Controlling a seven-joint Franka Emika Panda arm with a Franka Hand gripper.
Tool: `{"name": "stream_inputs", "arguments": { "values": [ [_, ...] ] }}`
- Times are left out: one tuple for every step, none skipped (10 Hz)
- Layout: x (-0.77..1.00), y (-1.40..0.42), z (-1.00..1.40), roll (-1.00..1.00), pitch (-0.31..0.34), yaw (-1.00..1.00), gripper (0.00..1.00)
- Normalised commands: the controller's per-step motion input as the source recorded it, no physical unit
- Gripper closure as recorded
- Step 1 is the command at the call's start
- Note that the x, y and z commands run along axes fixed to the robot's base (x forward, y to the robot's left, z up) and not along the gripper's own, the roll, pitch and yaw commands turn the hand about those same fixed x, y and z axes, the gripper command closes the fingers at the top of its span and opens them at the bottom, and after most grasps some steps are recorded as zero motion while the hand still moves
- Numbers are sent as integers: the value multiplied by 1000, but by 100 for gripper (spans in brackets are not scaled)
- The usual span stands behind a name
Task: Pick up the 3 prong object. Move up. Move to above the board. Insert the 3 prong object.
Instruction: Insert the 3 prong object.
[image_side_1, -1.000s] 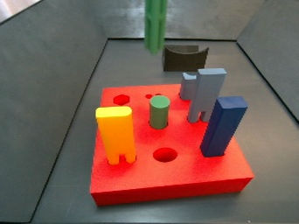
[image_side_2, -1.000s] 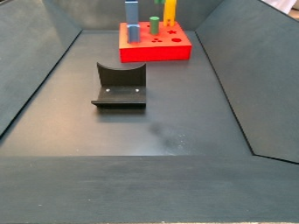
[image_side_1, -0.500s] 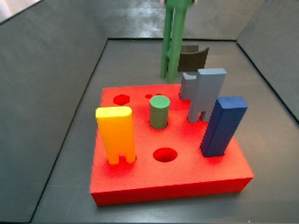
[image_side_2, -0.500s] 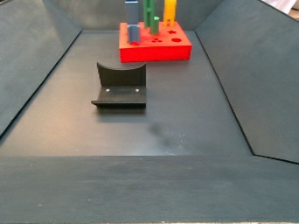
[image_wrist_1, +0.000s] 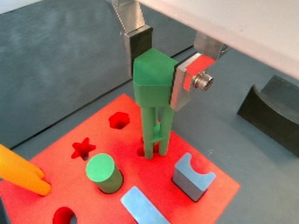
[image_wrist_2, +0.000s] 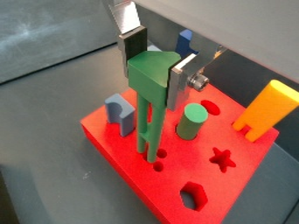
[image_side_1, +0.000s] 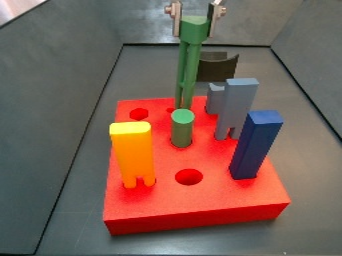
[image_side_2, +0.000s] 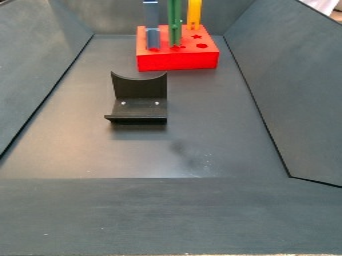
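Observation:
My gripper (image_wrist_1: 162, 70) is shut on the wide top of the 3 prong object (image_wrist_1: 152, 92), a tall green post. It hangs upright over the board (image_side_1: 201, 208), a thick red block. The prong tips reach the board's top face at a small hole near its far edge, in both wrist views; how deep they sit I cannot tell. The post (image_wrist_2: 149, 96) and gripper (image_wrist_2: 156, 70) show again, and the board (image_wrist_2: 122, 162). In a side view the gripper (image_side_1: 195, 12) is at the upper edge, holding the post (image_side_1: 190, 70). In the distant side view the post (image_side_2: 174, 14) and board (image_side_2: 181, 60) show.
On the board stand an orange peg (image_side_1: 131, 155), a short green cylinder (image_side_1: 182, 128), a grey piece (image_side_1: 234, 102) and a blue block (image_side_1: 255, 143). An open round hole (image_side_1: 189, 177) is near the front. The fixture (image_side_2: 138, 97) stands on the dark floor. Sloped bin walls surround everything.
My gripper has come straight down with the green post. Its prongs were well above the board and now reach the board's top face.

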Motion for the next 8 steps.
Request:
{"name": "stream_inputs", "arguments": {
  "values": [
    [-163,0,-223,-77,-7,0,100],
    [-246,0,-186,-74,-21,11,100],
    [-237,-40,-163,-80,-39,37,100],
    [-140,-34,-163,-91,-27,23,100],
    [-200,-43,-174,-71,-29,20,100],
    [-11,-20,-349,-99,-33,0,100],
    [214,0,-583,-39,0,0,100],
    [166,0,-911,0,-106,40,100]
  ]
}}
